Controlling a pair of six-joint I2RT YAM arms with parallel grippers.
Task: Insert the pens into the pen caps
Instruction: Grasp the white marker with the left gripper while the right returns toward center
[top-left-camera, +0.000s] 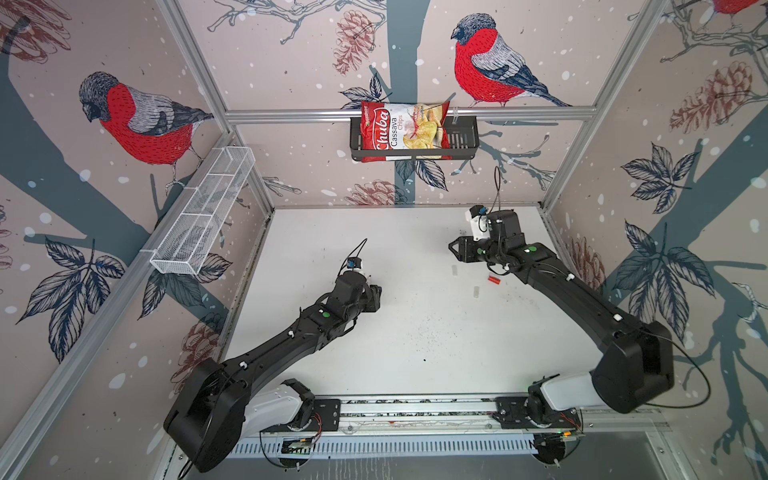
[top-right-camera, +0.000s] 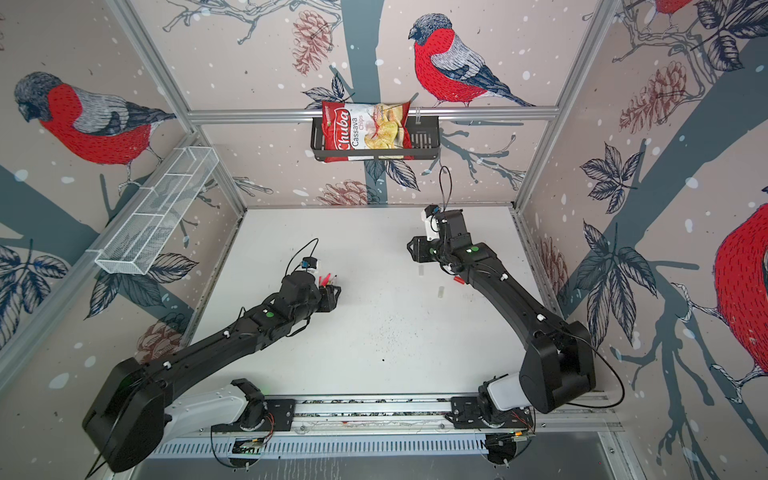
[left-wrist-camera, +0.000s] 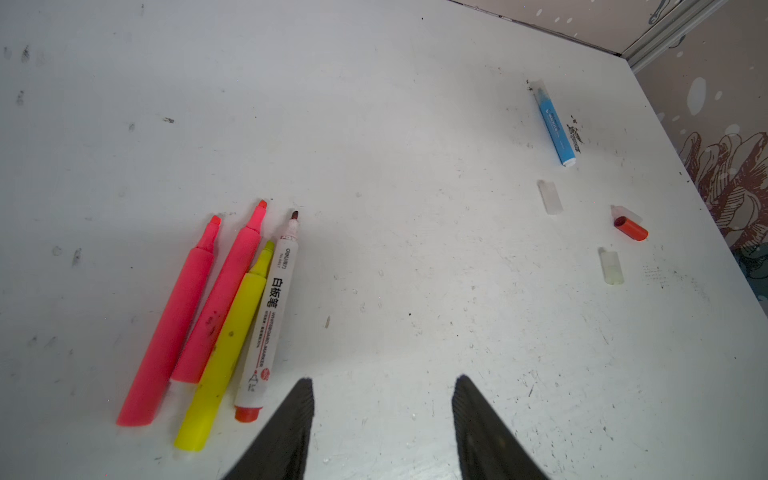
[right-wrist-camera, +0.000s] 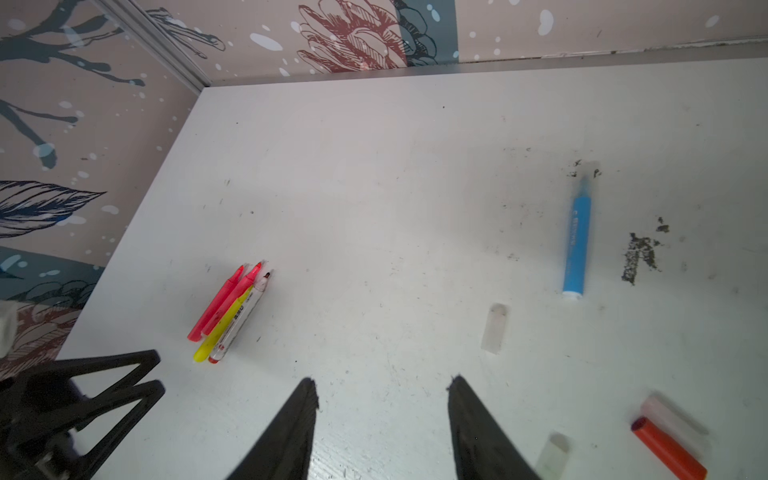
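Two neon pink pens (left-wrist-camera: 174, 324), a yellow pen (left-wrist-camera: 228, 349) and a white-barrelled pen (left-wrist-camera: 270, 316) lie side by side, uncapped, just beside my left gripper (left-wrist-camera: 382, 380), which hangs open and empty above the table. A blue pen (right-wrist-camera: 577, 245) lies apart, a whitish cap over its tip. Loose pen caps lie near it: a red cap (right-wrist-camera: 669, 451), a translucent cap (right-wrist-camera: 673, 415) against it, and two more translucent caps (right-wrist-camera: 494, 328) (right-wrist-camera: 552, 455). My right gripper (right-wrist-camera: 382, 380) is open and empty above bare table beside those caps. In both top views the right arm hides the blue pen.
The white table (top-left-camera: 415, 332) is walled by patterned panels. A white mesh basket (top-left-camera: 203, 212) hangs on the left wall. A black basket (top-left-camera: 461, 143) with a chips bag (top-left-camera: 399, 129) hangs on the back wall. Dark smudges (right-wrist-camera: 638, 257) mark the table near the blue pen.
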